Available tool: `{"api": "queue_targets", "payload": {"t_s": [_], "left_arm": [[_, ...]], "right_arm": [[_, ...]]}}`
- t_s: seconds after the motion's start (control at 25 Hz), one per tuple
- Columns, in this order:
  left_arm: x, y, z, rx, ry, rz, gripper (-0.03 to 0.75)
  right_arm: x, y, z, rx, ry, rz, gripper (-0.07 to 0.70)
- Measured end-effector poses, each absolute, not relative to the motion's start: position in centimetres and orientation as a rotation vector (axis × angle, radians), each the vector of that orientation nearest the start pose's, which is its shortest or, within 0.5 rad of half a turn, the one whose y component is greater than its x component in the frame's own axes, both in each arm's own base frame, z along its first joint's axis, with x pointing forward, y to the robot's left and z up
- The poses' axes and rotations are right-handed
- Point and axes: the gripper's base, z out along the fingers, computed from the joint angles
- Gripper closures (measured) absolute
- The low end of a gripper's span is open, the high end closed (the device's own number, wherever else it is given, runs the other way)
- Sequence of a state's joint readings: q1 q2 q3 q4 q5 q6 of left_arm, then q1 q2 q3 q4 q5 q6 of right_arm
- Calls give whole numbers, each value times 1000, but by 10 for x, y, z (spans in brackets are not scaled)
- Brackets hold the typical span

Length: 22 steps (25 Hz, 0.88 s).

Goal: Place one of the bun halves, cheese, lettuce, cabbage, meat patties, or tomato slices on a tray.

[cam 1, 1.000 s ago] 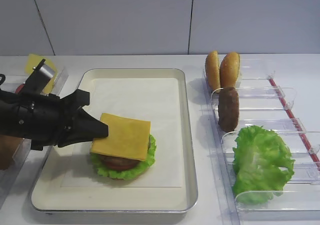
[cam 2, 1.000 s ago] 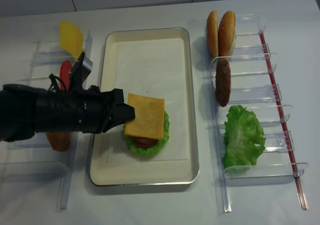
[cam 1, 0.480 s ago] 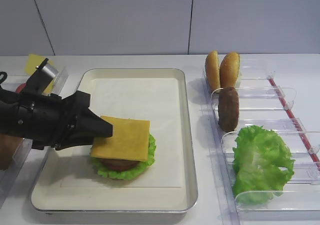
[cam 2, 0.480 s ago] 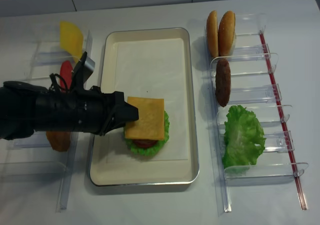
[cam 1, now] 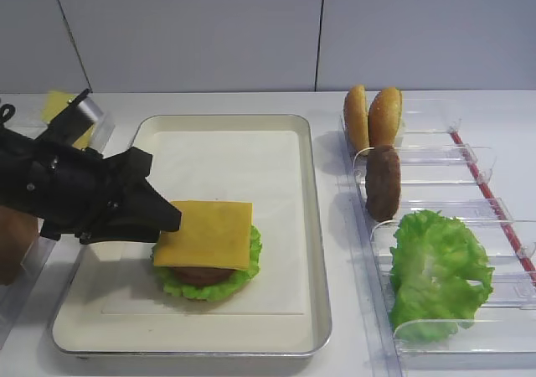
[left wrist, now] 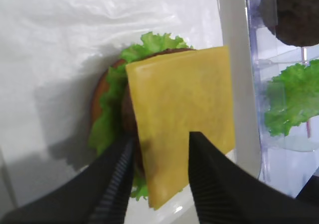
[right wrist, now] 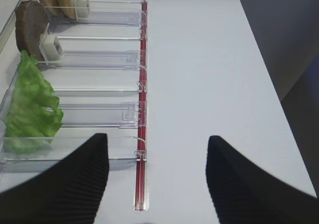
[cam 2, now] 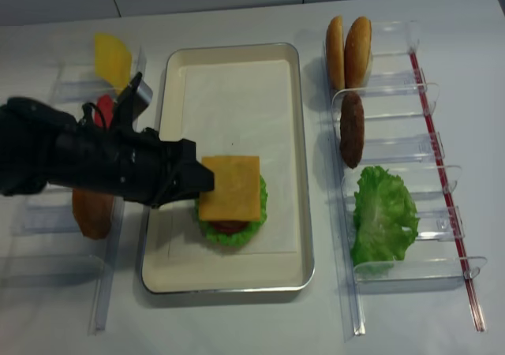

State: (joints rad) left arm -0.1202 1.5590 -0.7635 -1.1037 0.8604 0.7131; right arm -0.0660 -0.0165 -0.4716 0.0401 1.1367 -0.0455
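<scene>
The tray (cam 1: 226, 155) holds a stack with ruffled lettuce (cam 1: 197, 288) at the bottom edge and the orange cheese (cam 1: 205, 234) lying flat on top. My left gripper (cam 1: 172, 219) is at the cheese's left edge, open. In the left wrist view its fingers (left wrist: 117, 179) straddle the near part of the cheese (left wrist: 182, 119) without pinching it. My right gripper (right wrist: 157, 179) stands open over bare table, right of the racks, holding nothing. Two bun halves (cam 1: 373, 117), a meat patty (cam 1: 383, 182) and more lettuce (cam 1: 435, 268) stand in the right racks.
Clear plastic racks (cam 2: 394, 146) run along the tray's right side, with a red strip (right wrist: 142, 84) on their outer edge. The left racks hold a lemon-yellow slice (cam 2: 112, 59), a red tomato slice (cam 2: 102, 110) and an orange-brown piece (cam 2: 91, 213), partly behind my left arm.
My left gripper has opened and let go of the cheese. The slice has sunk from a tilted hold to lie flat on the stack. The left arm has shifted slightly.
</scene>
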Motion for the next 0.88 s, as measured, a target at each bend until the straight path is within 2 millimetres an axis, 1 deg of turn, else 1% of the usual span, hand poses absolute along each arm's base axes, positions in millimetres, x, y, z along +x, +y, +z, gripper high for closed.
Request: {"api": "queue_targets", "payload": {"t_s": [0.24,0.36,0.44,0.56,0.68,0.76,0.88], "left_arm": [[264,-91,211,155,2737,-1034,458],[271,-88,222,196,2778,-961,458],[276,-85,231,219,2818,-895,458],[283,-80,251,270,2868,-783,458],[290,-71,275,324,2918,-614,458],[297,-64,292,308,2916,-469,458],[306,-50,310,269,2886,-220,458]], "right_arm": [[-7,4,263,18,2131,-17,186],[-7,4,263,18,2131,-17,186],[-7,4,263,16,2131,-18,186],[-7,4,263,16,2131,-18,186],[-7,4,263,16,2133,-18,186],[-7,4,263,16,2133,-18,186],[-7,4,263,16,2133,-18,186]]}}
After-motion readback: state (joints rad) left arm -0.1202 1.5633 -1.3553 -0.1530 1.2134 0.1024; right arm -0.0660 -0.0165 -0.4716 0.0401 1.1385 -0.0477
